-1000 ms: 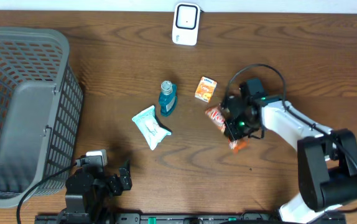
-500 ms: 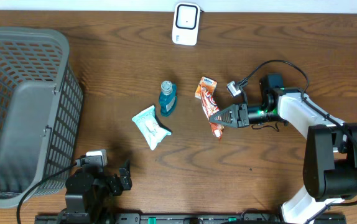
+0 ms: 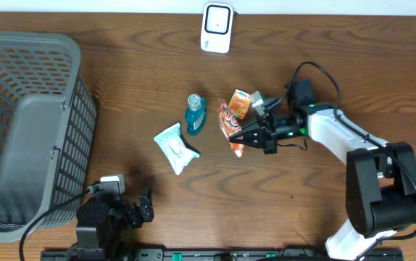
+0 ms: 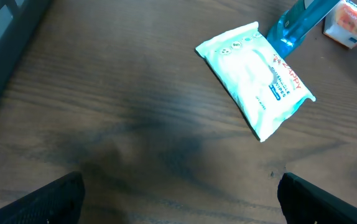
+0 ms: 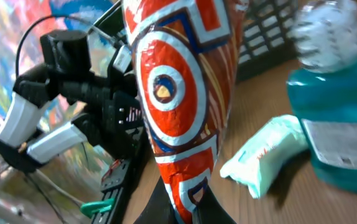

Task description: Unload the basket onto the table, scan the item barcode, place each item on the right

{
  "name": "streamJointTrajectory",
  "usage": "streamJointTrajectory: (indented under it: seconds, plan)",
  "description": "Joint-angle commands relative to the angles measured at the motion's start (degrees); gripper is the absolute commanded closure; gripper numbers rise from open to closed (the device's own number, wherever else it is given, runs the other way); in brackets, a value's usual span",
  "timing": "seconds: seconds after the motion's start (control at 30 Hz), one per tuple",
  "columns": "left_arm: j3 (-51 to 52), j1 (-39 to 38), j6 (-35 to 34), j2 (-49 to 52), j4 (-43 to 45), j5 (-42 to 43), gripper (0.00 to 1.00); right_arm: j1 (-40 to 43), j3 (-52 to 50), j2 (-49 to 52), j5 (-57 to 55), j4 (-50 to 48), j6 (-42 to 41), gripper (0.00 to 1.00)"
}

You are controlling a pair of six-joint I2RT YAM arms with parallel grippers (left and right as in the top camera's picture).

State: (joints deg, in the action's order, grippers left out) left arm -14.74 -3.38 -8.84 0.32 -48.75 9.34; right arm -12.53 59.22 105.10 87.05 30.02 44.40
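**Snack packet gripped over the table's middle**

The right gripper (image 3: pixel 242 137) is clenched on the lower end of a snack packet (image 5: pixel 177 106). It holds the packet over the middle of the table (image 3: pixel 121 72), right of a blue bottle (image 3: pixel 195 114) and beside a small orange carton (image 3: pixel 242 102). The packet is glossy orange-red, with white and blue rings around a small emblem; no writing is legible. The left gripper (image 4: pixel 178 205) is spread wide and empty by the near edge. The lettering on the wipes pack (image 4: pixel 256 78) is partly readable.

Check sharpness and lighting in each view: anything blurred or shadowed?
Overhead: sharp, evenly lit. Left wrist: wipes pack crisp, a soft dark shadow on the table, own fingers dark and unfocused at the bottom corners. Right wrist: snack packet fairly sharp, blue bottle blurred.
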Motion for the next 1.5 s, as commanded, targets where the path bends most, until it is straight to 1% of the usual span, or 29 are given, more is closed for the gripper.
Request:
streamJointTrajectory:
  seconds: [0.0,0.03,0.1,0.13,0.17,0.2,0.3,0.4,0.43,0.53,0.73,0.83,0.93,0.97,1.07,1.27,1.43,1.47]
  plan:
    - [0.39,0.20,-0.04,-0.11,-1.97,0.70,0.01,-1.77,3.89,-0.96,2.49,-0.66,-13.18,0.99]
    - [0.39,0.20,-0.04,-0.11,-1.97,0.70,0.01,-1.81,4.61,-1.64,2.47,-0.70,-18.18,0.99]
    - [0.39,0.20,-0.04,-0.11,-1.97,0.70,0.01,-1.70,6.47,-2.97,2.43,-0.90,-31.98,0.99]
    - [0.39,0.20,-0.04,-0.11,-1.97,0.70,0.01,-1.33,7.78,-3.41,2.45,-0.92,-44.54,0.99]
    - [0.39,0.20,-0.04,-0.11,-1.97,0.72,0.01,-1.05,8.48,-3.50,2.47,-0.90,-53.96,0.99]
    - [0.39,0.20,-0.04,-0.11,-1.97,0.70,0.01,-0.66,8.66,-3.52,2.45,-0.92,-66.71,0.99]
    - [0.39,0.20,-0.04,-0.11,-1.97,0.72,0.01,-0.42,8.37,-3.52,2.47,0.02,-87.60,0.99]
    - [0.39,0.20,-0.04,-0.11,-1.97,0.70,0.01,-0.39,8.39,-3.52,2.47,2.43,-102.47,0.99]
    - [0.39,0.20,-0.04,-0.11,-1.97,0.70,0.01,-0.35,8.39,-3.52,2.47,3.61,-106.27,0.99]
    - [0.39,0.20,-0.04,-0.11,-1.97,0.70,0.01,-0.13,8.39,-3.54,2.47,7.87,-112.63,0.99]
    - [0.39,0.20,-0.04,-0.11,-1.97,0.72,0.01,1.22,8.39,-3.54,2.47,15.78,-113.52,0.99]
    - [0.39,0.20,-0.04,-0.11,-1.97,0.70,0.01,1.95,8.39,-3.54,2.47,15.69,-110.09,0.99]
    - [0.39,0.20,-0.04,-0.11,-1.97,0.70,0.01,2.67,8.39,-3.54,2.49,16.31,-101.92,0.99]
    - [0.39,0.20,-0.04,-0.11,-1.97,0.70,0.01,2.97,8.39,-3.54,2.49,19.32,-96.80,0.99]
    - [0.39,0.20,-0.04,-0.11,-1.97,0.70,0.01,3.19,8.39,-3.54,2.49,27.34,-89.50,0.99]
    - [0.39,0.20,-0.04,-0.11,-1.97,0.70,0.01,3.06,8.39,-3.54,2.49,37.57,-74.86,0.99]
    - [0.39,0.20,-0.04,-0.11,-1.97,0.70,0.01,3.21,8.39,-3.54,2.45,52.24,-58.21,0.99]
    - [0.39,0.20,-0.04,-0.11,-1.97,0.70,0.01,3.26,8.39,-3.54,2.43,52.35,-56.89,0.99]
